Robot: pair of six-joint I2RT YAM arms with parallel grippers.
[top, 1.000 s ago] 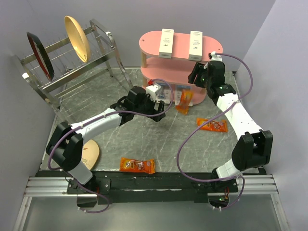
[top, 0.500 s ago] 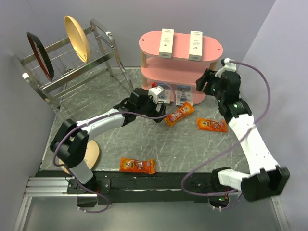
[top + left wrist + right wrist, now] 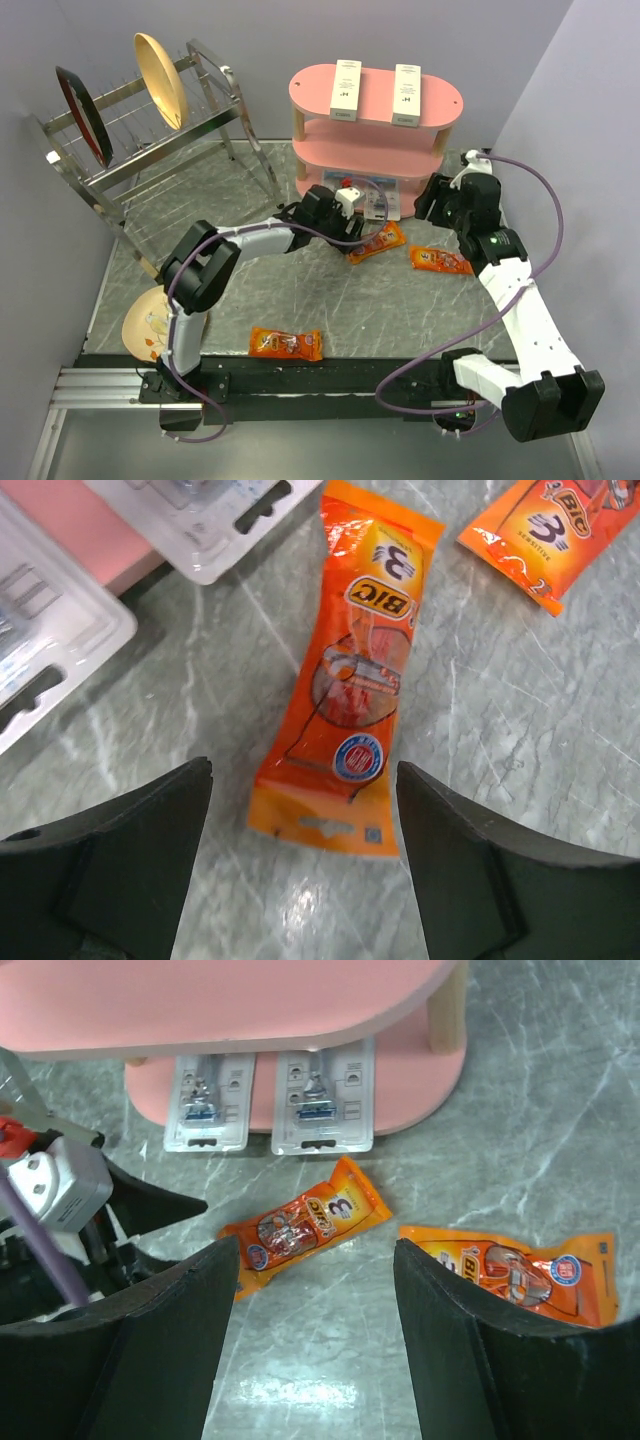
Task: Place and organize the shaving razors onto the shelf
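Two shaving razors in clear blister packs (image 3: 210,1100) (image 3: 322,1095) lie side by side on the bottom tier of the pink shelf (image 3: 230,1000), with their near ends hanging over its edge. In the top view both packs show under the shelf (image 3: 375,100). The packs also show in the left wrist view (image 3: 215,520). My left gripper (image 3: 362,226) (image 3: 303,770) is open and empty over an orange packet (image 3: 355,670). My right gripper (image 3: 432,197) (image 3: 315,1250) is open and empty, to the right of the shelf's front.
Three orange packets lie on the table (image 3: 376,241) (image 3: 440,261) (image 3: 286,344). Two white boxes (image 3: 346,88) (image 3: 406,95) lie on the shelf's top tier. A wire dish rack (image 3: 150,130) with plates stands at the back left. A plate (image 3: 150,322) lies at the near left.
My right gripper has drawn back from the shelf, rightward and nearer. My left gripper has moved right toward the shelf's front. The orange packet that leaned at the shelf now lies flat on the table.
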